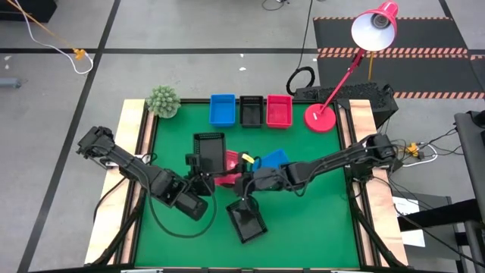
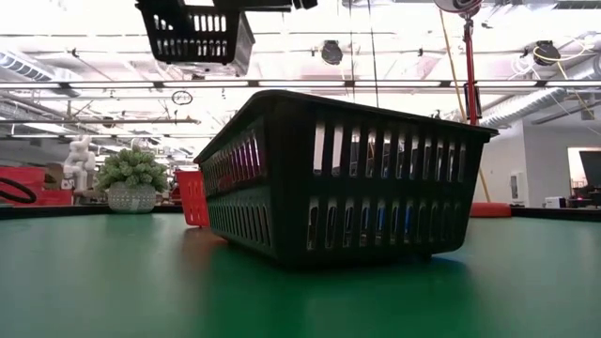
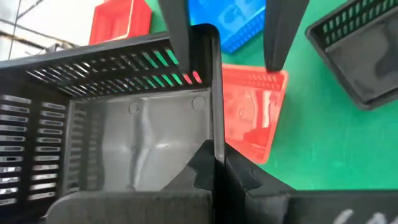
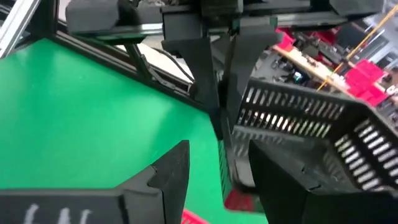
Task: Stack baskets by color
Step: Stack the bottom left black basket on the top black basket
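Nearest the front edge of the green surface [image 1: 318, 220], a black basket [image 1: 246, 221] is sitting alone, tilted askew to the edges and empty.

Just behind it, the right arm is reaching in high from the right, its end effector [image 1: 244, 184] standing with fingers spread and gripping nothing.

The left arm is stretching in from the left, elbow bent; its end effector [image 1: 198, 168] is pinching shut on the near wall of a second black basket [image 1: 209, 149], which is hanging raised above the surface in the low view. This held basket is empty.

Behind the right arm, a loose red basket [image 1: 227, 161] and a loose blue basket [image 1: 270, 159] are lying on the surface, partly hidden.

Along the far edge, a blue one [image 1: 222, 109], a black one [image 1: 251, 111] and a red one [image 1: 279, 110] are standing side by side; whether each is a stack cannot be told.
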Tool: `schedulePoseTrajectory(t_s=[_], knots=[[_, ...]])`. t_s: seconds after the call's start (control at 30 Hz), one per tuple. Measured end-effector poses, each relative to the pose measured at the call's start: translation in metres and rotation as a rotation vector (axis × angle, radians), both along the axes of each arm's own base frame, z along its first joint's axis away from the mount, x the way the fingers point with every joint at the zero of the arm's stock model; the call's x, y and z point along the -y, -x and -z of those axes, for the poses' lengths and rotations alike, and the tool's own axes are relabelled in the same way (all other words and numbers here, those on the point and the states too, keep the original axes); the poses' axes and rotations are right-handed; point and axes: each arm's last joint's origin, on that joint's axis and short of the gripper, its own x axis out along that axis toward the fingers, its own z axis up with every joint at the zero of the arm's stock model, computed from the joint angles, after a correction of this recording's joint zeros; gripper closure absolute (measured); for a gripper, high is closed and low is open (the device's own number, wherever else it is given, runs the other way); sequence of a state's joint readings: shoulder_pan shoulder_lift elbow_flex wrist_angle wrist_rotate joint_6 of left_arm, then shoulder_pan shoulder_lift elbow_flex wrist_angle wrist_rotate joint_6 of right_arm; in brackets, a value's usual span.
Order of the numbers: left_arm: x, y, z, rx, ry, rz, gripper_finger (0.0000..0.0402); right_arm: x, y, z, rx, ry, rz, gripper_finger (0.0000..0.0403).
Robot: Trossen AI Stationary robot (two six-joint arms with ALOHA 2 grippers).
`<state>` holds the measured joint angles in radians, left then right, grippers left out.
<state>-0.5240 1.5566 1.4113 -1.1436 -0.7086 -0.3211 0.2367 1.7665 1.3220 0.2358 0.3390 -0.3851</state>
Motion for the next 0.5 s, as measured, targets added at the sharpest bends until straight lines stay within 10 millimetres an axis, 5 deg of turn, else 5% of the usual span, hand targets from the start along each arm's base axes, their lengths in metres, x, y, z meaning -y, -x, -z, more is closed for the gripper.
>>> schedulePoseTrajectory(t_s=[0.2, 0.5], knots=[[0.0014, -0.0024, -0.0007, 0.016, 0.003, 0.019, 0.0390, -0.0001, -0.0003, 0.0006, -0.003, 0.025, -0.007, 0.0257], [0.0016, -0.0040, -0.0013, 0.037, -0.007, 0.017, 0.0387, 0.0085, -0.0009, 0.0038, -0.041, 0.030, 0.012, 0.0343]])
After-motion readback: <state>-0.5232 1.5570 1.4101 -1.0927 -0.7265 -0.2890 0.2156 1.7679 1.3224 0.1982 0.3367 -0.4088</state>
